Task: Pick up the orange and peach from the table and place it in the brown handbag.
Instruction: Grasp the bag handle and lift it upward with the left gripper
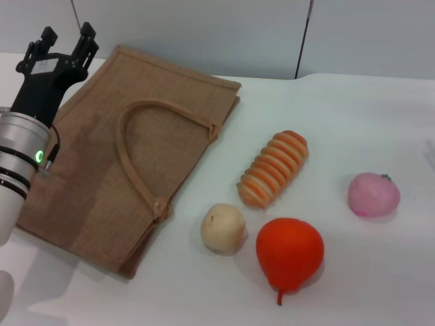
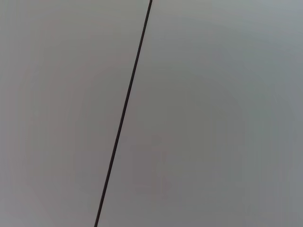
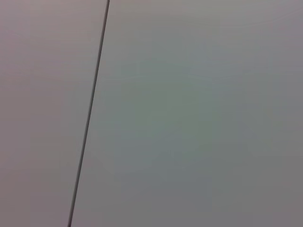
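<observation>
Only in the head view are the brown handbag [image 1: 122, 170], flat on the table [image 1: 380, 272], the orange [image 1: 289, 252] and peach [image 1: 373, 195] to its right, and the left gripper [image 1: 66, 42], fingers apart and empty, seen; a seamed wall panel [image 2: 213, 118] fills both wrist views.

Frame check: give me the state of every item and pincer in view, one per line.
handbag: flat on table, nothing visibly in it
orange: on table, ungrasped
peach: on table, ungrasped
left pincer: open, raised over the handbag's far left corner, holding nothing
right pincer: not in view
</observation>
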`<move>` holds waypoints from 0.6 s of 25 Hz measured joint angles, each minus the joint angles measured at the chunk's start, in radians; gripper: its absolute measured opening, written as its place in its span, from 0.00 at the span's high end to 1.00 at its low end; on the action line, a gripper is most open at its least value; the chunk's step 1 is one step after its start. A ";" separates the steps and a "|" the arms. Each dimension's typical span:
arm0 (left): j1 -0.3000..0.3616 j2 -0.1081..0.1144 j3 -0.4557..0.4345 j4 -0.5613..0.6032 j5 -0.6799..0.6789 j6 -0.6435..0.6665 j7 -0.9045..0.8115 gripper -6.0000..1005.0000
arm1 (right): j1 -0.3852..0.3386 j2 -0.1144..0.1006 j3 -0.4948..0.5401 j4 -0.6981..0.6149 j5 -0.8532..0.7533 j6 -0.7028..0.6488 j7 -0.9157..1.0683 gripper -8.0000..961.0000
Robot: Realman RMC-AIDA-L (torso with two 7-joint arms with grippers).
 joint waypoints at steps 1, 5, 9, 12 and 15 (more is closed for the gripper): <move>0.000 0.000 0.000 0.000 0.000 0.000 0.000 0.24 | 0.001 0.000 0.000 0.000 0.000 0.001 0.000 0.13; 0.000 0.000 0.000 0.000 0.000 0.000 0.000 0.24 | 0.002 0.000 0.000 0.000 0.000 0.002 0.000 0.13; 0.000 0.000 0.000 0.000 0.000 0.000 0.000 0.24 | 0.002 0.000 0.000 0.000 0.000 0.003 0.000 0.13; 0.000 0.000 0.000 0.000 0.000 0.000 -0.008 0.24 | 0.002 0.000 0.000 0.000 0.000 0.003 0.000 0.13; 0.002 0.005 0.011 0.003 0.000 0.000 -0.073 0.24 | 0.002 -0.001 0.000 0.000 0.000 0.003 0.000 0.13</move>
